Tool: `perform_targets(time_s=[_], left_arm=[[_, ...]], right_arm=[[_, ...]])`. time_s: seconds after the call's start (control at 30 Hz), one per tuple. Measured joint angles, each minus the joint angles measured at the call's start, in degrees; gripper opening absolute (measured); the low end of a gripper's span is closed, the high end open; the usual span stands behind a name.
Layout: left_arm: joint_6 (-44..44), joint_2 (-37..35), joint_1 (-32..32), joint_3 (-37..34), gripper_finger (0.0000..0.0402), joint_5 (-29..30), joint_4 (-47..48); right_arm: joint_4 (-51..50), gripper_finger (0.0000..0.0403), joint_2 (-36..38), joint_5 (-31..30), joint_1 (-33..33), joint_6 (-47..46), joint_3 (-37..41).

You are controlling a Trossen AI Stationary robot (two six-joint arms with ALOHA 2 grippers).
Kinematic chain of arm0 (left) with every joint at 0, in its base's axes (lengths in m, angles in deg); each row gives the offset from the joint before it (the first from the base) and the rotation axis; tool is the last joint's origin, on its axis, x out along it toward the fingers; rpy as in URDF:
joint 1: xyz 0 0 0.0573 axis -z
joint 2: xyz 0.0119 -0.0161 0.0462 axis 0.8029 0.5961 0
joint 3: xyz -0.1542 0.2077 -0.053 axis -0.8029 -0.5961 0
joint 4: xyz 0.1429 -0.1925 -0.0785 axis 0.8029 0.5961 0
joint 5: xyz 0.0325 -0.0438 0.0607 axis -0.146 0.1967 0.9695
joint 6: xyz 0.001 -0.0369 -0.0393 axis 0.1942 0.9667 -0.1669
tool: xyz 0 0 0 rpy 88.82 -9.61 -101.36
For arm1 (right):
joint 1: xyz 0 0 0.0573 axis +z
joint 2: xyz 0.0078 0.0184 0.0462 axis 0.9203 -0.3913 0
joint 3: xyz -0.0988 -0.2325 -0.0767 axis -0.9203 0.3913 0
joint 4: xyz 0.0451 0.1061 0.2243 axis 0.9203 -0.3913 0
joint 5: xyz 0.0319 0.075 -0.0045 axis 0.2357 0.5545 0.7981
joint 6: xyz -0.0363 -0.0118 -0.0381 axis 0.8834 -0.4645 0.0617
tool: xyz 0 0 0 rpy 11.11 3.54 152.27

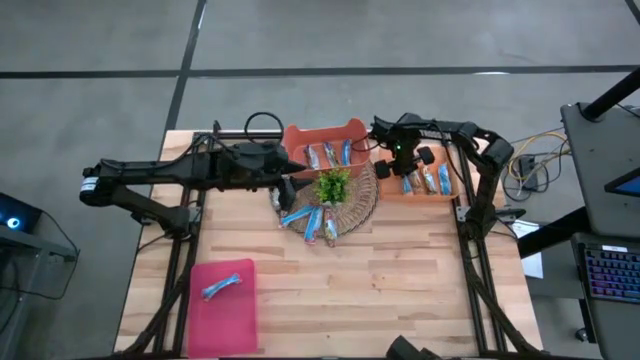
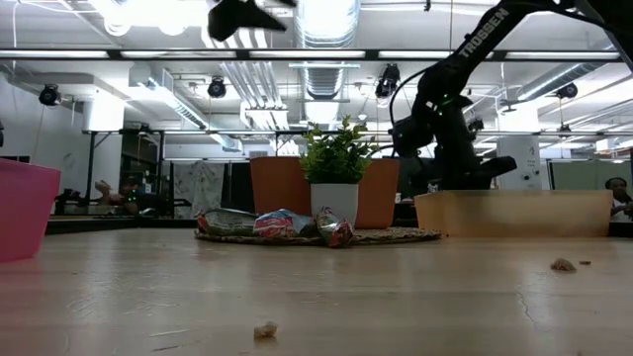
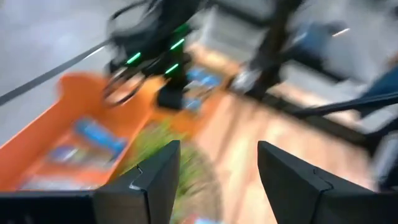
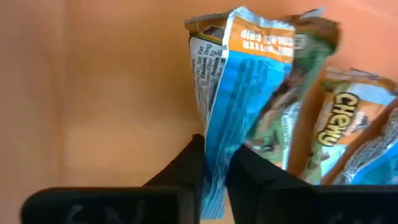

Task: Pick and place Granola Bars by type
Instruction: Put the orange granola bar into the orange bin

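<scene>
a: where was the right gripper [image 4: 214, 163] when the shutter clicked?

b: inside the tan tray [image 1: 455, 186] at the table's far right, its two dark fingers [image 4: 180, 168] pinched tight on the lower edge of a blue-and-orange granola bar [image 4: 239, 93]. the bar stood up from between the fingertips, and more wrapped bars [image 4: 348, 130] lay just beside it on the tray floor.

a: and the left gripper [image 3: 217, 180]?

b: its fingers [image 3: 152, 180] were half open with nothing between them. beyond the fingertips lay the orange tray [image 3: 68, 124] with blue bars [image 3: 96, 134] in it, and a blur of green from the plant [image 3: 168, 134] showed just ahead of the tips. from above, that gripper [image 1: 290, 185] hovered at the near edge of the round woven mat [image 1: 365, 205].

a: where were the remaining bars?

b: a loose heap [image 1: 315, 222] sat on the mat in front of the plant [image 1: 333, 185], some more in the orange tray [image 1: 318, 133] behind the left fingers, and one blue bar [image 1: 222, 286] lay alone in the pink bin [image 1: 222, 312], well apart from both grippers.

a: anyone in the background?

b: a person [image 2: 618, 190] showed at the far right of the low view, beyond the table.
</scene>
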Motion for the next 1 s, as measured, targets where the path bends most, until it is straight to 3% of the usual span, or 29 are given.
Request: perform_targets(time_s=[0.27, 0.6, 0.8, 1.0], left_arm=[[7.74, 0.0, -1.06, -1.71, 0.0195, 10.59, 12.75], [17.02, 0.13, -1.36, -11.46, 0.0195, 8.01, 12.02], [22.8, 0.13, -1.4, -18.38, 0.0195, 3.54, 7.14], [24.66, 0.39, -1.38, -23.78, 0.0195, 3.64, 2.57]], right_arm=[[0.66, 0.0133, 4.17, -3.34, 0.36, 3.66, -2.07], [2.94, 0.0201, 12.81, -4.25, 0.15, 10.39, -3.86], [8.4, 0.0205, 19.54, 3.07, 0.54, 15.06, -3.97], [13.51, 0.0206, 25.65, 7.83, 1.39, 18.01, -3.97]])
